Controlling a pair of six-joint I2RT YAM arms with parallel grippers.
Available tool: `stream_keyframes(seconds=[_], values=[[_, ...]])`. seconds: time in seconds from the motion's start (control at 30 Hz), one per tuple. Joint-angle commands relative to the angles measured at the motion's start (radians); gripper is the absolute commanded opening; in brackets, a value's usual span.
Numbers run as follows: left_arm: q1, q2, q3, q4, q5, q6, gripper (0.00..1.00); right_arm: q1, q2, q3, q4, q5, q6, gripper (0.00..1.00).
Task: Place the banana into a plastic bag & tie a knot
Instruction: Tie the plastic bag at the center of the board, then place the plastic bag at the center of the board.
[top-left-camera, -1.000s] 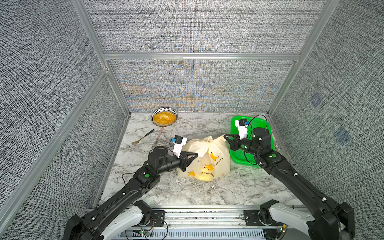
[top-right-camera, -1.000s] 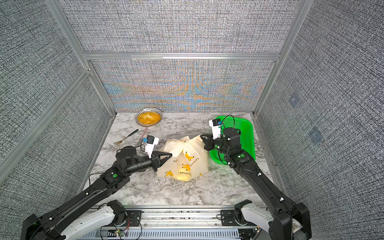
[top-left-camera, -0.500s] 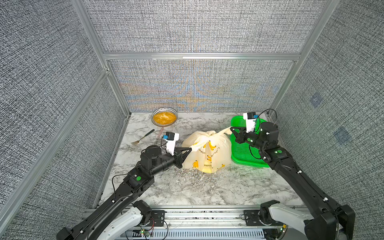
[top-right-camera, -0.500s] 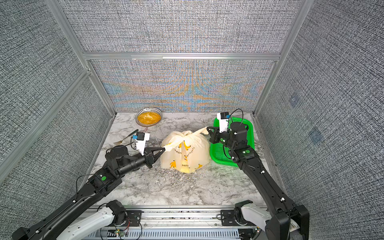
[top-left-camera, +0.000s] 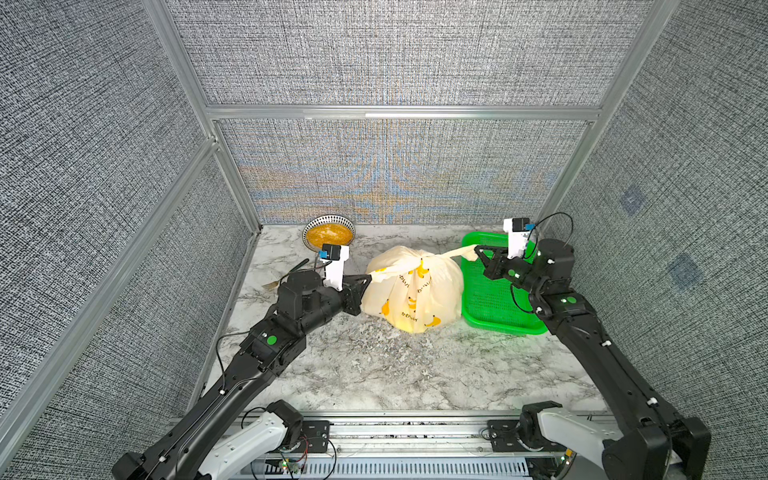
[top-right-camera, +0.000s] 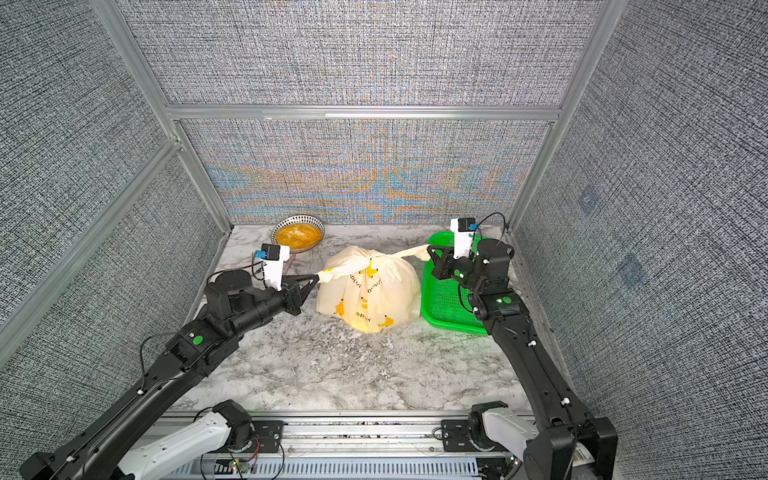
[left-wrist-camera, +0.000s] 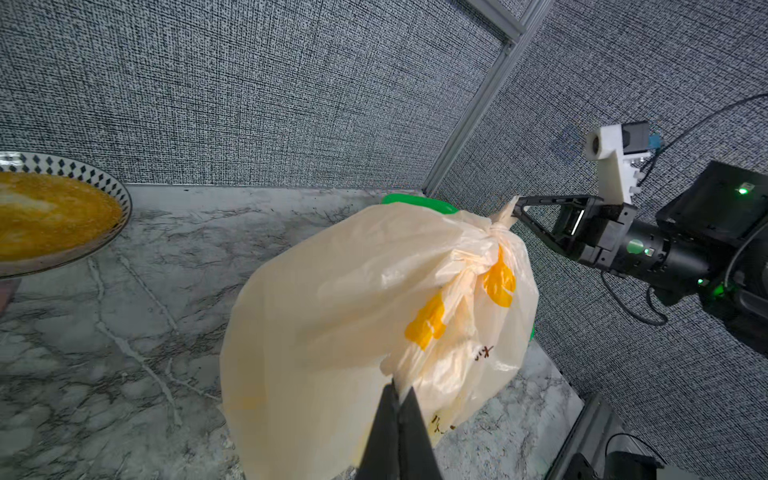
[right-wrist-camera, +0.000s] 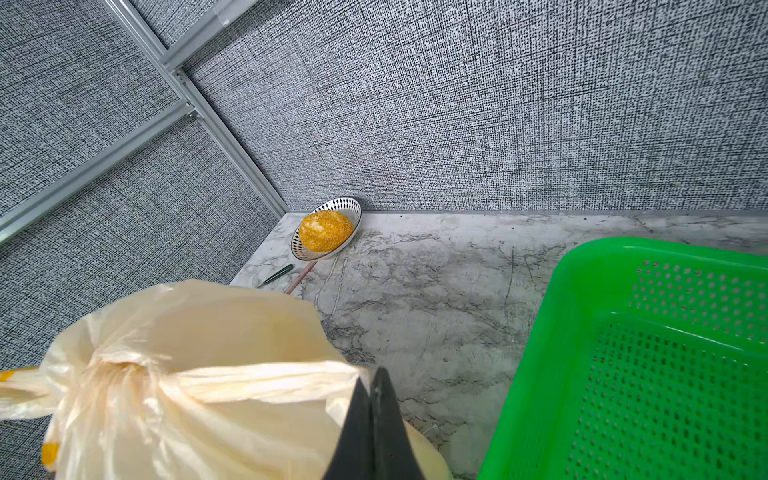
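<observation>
Pulled wider apart than a second ago: left gripper (top-left-camera: 368, 277) clamped on one handle tail, right gripper (top-left-camera: 477, 248) pinching the other. Plastic bag (top-left-camera: 415, 301) sitting between, against green tray (top-left-camera: 500, 327); knot (top-left-camera: 417, 262) on top, seemingly tight.

One plastic bag (top-left-camera: 411, 291) is on the one table (top-left-camera: 415, 374), with one knot (top-left-camera: 419, 261) and two tails (top-left-camera: 455, 252). There is one green basket (top-left-camera: 505, 328), one patterned bowl (top-left-camera: 328, 217), one fork (top-left-camera: 286, 275) and one pink stick (right-wrist-camera: 300, 277). There is one left end effector (top-left-camera: 368, 279) and one right end effector (top-left-camera: 477, 249).
</observation>
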Motion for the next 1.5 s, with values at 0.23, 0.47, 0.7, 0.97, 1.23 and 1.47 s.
stream_keyframes(seconds=[0.23,0.47,0.7,0.97,1.23,1.47], values=[[0.139,0.043,0.054,-0.076,-0.077,-0.002,0.00,-0.094,-0.028,-0.019,0.016,0.147,0.013,0.00],[0.209,0.054,0.073,-0.092,-0.061,0.001,0.00,-0.120,-0.036,-0.020,0.020,0.128,0.017,0.00],[0.267,0.077,0.091,-0.092,-0.050,0.011,0.00,-0.126,-0.025,-0.014,0.058,0.076,0.047,0.00],[0.293,0.116,0.148,-0.078,-0.017,0.016,0.00,-0.102,0.002,0.027,0.092,0.013,0.083,0.00],[0.293,0.226,0.121,-0.034,-0.033,0.017,0.00,-0.081,0.068,-0.067,0.178,0.012,0.089,0.00],[0.294,0.401,0.052,0.038,-0.064,0.038,0.00,-0.073,0.259,-0.159,0.231,-0.031,0.052,0.00]])
